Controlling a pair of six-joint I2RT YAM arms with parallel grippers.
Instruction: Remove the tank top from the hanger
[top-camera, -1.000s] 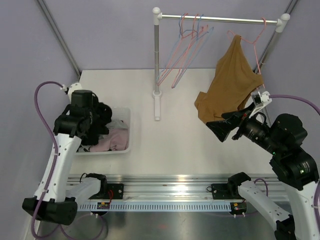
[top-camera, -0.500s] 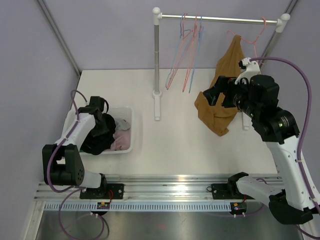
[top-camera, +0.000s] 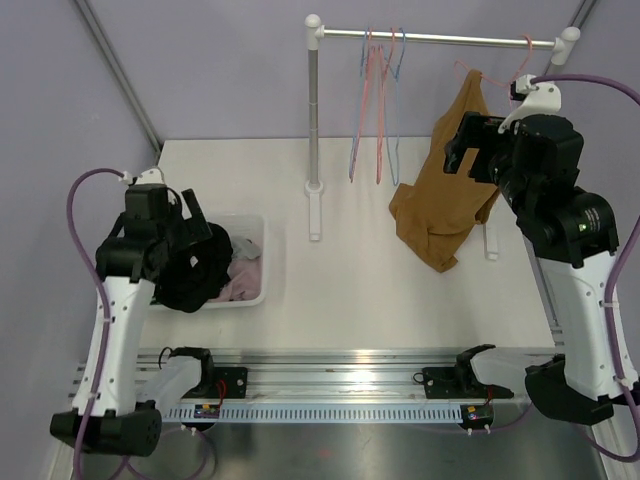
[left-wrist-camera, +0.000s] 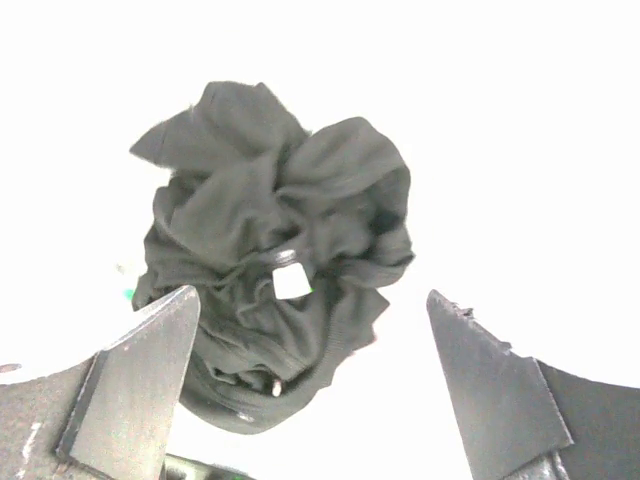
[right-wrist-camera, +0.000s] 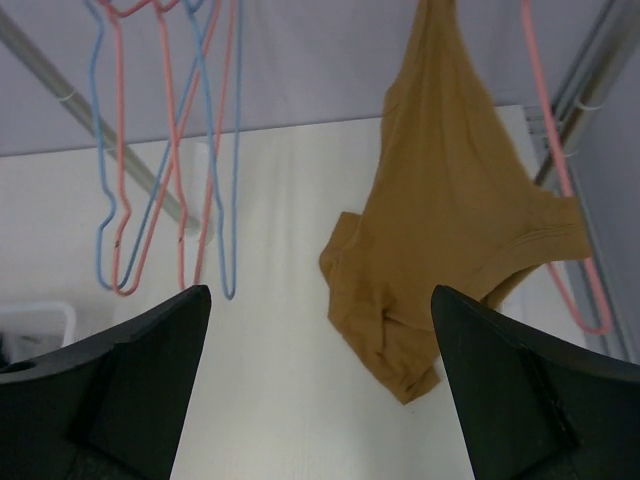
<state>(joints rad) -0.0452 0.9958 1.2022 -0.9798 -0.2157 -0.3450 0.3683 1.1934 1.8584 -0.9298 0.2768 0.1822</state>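
Tank top (right-wrist-camera: 450, 210) hangs just beyond the right gripper (right-wrist-camera: 320, 292), whose jaws stand spread wide with nothing between them and clear of the cloth. The left gripper (left-wrist-camera: 310, 292) is likewise released, its jaws wide over a crumpled black garment (left-wrist-camera: 275, 300) lying in the white bin (top-camera: 255, 225).

The ochre-brown top dangles askew from a pink hanger (right-wrist-camera: 560, 180) at the right end of the rail (top-camera: 440, 38). It seems to hang by its strap only, with the hanger's other arm bare, and its hem is bunched and folded low over the table (top-camera: 350, 260).

Thin knit like this should be light, limp and stretchy, so it would likely sag and snag rather than slide. A pinch on the strap near the hook looks the best hold. Empty pink and blue hangers (top-camera: 375, 100) hang well apart to the left.
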